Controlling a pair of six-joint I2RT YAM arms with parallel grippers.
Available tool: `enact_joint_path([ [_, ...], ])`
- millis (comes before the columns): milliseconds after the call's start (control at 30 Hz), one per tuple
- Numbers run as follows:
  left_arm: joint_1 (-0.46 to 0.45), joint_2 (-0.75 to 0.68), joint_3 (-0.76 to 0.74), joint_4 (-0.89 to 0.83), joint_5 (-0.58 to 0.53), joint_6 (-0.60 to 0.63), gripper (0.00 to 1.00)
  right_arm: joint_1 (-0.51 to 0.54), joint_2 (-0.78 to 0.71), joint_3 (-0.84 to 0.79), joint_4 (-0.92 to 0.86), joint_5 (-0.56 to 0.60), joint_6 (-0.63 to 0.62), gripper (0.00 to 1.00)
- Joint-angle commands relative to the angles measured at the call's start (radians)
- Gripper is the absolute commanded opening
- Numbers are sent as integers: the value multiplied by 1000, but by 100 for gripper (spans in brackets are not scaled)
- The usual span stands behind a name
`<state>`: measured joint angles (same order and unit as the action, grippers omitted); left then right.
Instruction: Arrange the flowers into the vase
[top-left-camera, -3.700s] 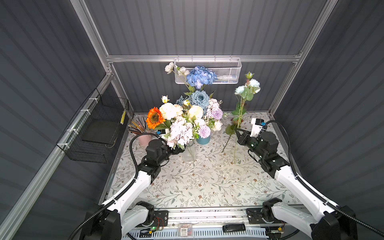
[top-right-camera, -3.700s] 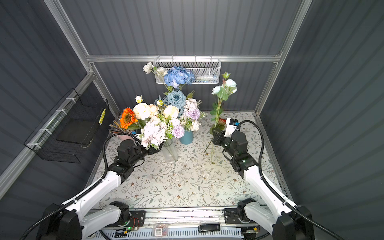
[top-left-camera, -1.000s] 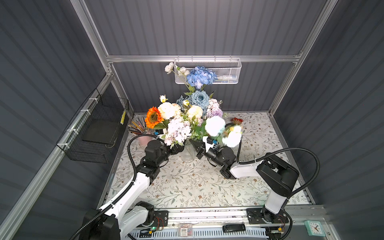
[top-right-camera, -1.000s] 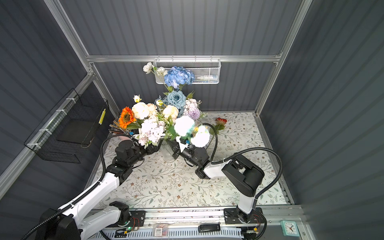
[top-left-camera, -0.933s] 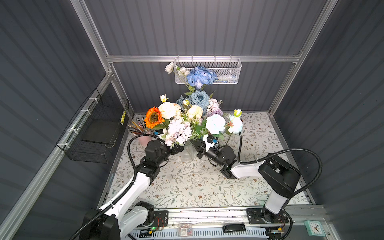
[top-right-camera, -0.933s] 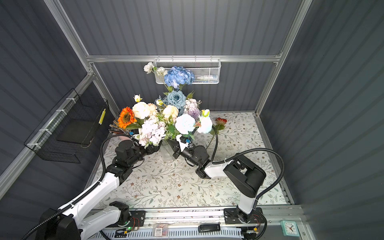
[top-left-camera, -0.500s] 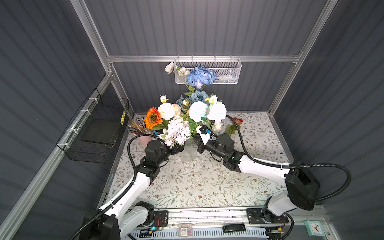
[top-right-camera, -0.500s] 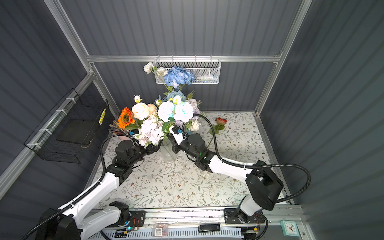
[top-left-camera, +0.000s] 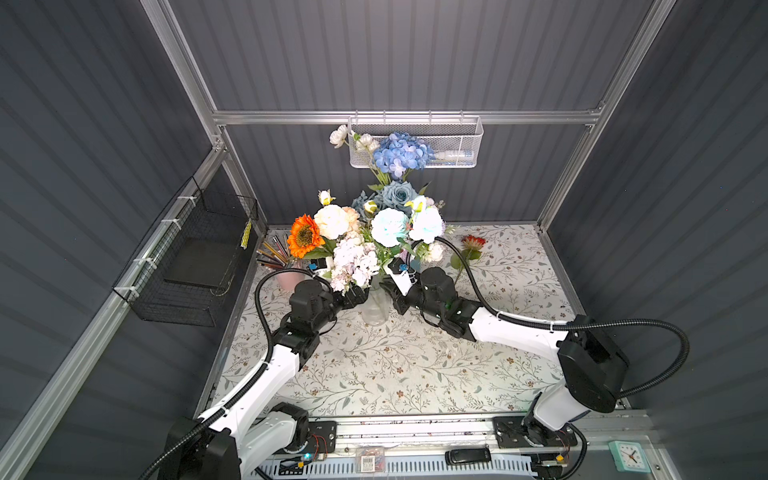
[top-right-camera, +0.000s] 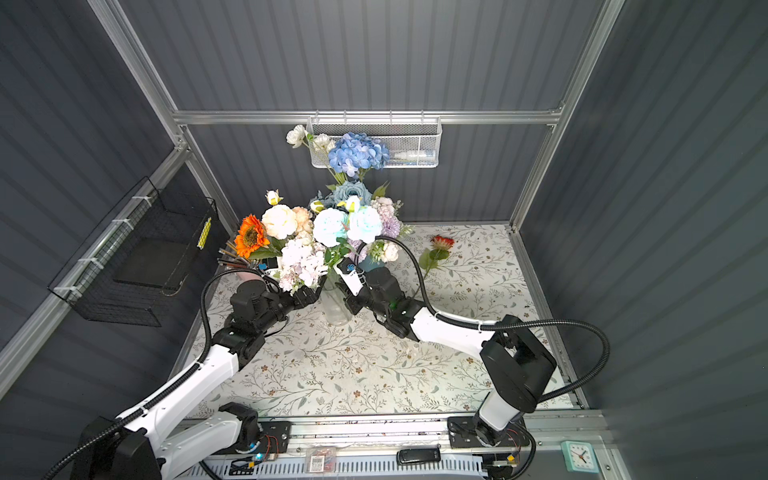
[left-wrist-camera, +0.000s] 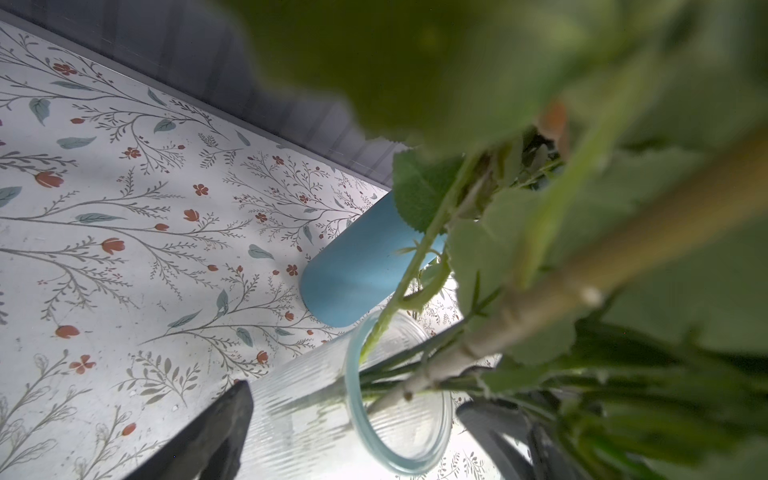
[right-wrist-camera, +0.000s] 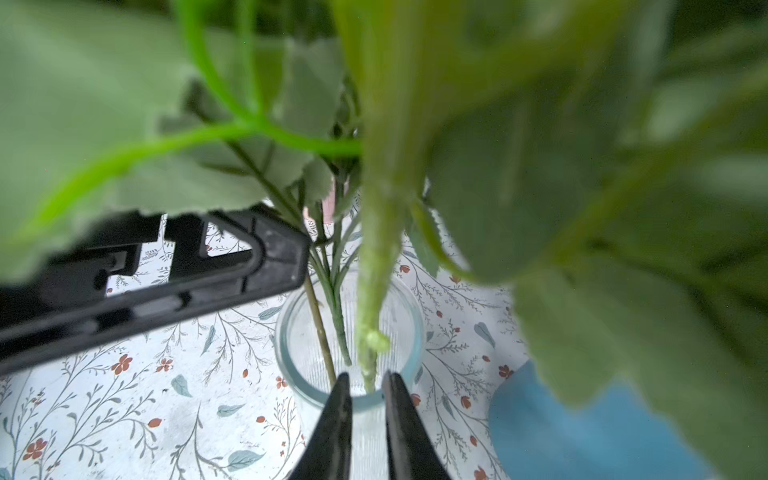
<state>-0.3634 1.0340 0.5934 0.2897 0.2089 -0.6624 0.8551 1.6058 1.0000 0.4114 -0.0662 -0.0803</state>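
Observation:
A clear ribbed glass vase (top-left-camera: 375, 307) (top-right-camera: 337, 309) stands mid-table with several flowers (top-left-camera: 353, 253) in it. An aqua twin-bloom flower (top-left-camera: 390, 226) (top-right-camera: 330, 226) rises over it; its pale green stem (right-wrist-camera: 374, 291) drops into the vase mouth (right-wrist-camera: 291, 357). My right gripper (top-left-camera: 394, 294) (right-wrist-camera: 368, 376) is at the vase rim, jaws a little apart, the stem's lower end loose in the gap. My left gripper (top-left-camera: 358, 293) (left-wrist-camera: 357, 399) is open, fingers (left-wrist-camera: 220, 428) on either side of the vase (left-wrist-camera: 299, 399). A red sunflower (top-left-camera: 473, 242) lies on the table at the back right.
A blue vase (left-wrist-camera: 357, 266) (right-wrist-camera: 582, 432) with flowers stands just behind the glass one. A pink cup of pencils (top-left-camera: 286, 279) is at the back left. A white mesh basket (top-left-camera: 455, 145) hangs on the back wall, a black wire basket (top-left-camera: 195, 257) on the left wall.
My right arm swung the aqua flower from the middle right up over the vase and set its stem in. Its jaws have parted slightly. The left arm has stayed put.

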Motion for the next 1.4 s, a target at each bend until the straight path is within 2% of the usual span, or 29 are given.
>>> enact_joint_path([
  [0, 1, -11, 0, 22, -3, 14, 100, -2, -27, -20, -52, 23, -2, 26],
  [400, 1, -11, 2, 21, 1, 10, 100, -11, -231, -127, -52, 10, 17, 46],
  [667, 1, -6, 8, 26, 5, 10, 100, -39, -356, -174, -11, -86, 76, 56],
  [867, 2, -14, 7, 19, 4, 11, 100, -42, -407, -186, 71, -113, 100, 58],
  [1033, 1, -12, 8, 23, 5, 11, 100, -50, -361, -160, 83, -94, 113, 58],
  [1200, 1, -18, 14, 9, 9, 17, 100, -50, -273, -74, -31, -81, 131, 52],
  [1367, 1, -37, 7, -8, -12, 27, 100, -50, -218, -28, -173, -51, 132, 52],
])
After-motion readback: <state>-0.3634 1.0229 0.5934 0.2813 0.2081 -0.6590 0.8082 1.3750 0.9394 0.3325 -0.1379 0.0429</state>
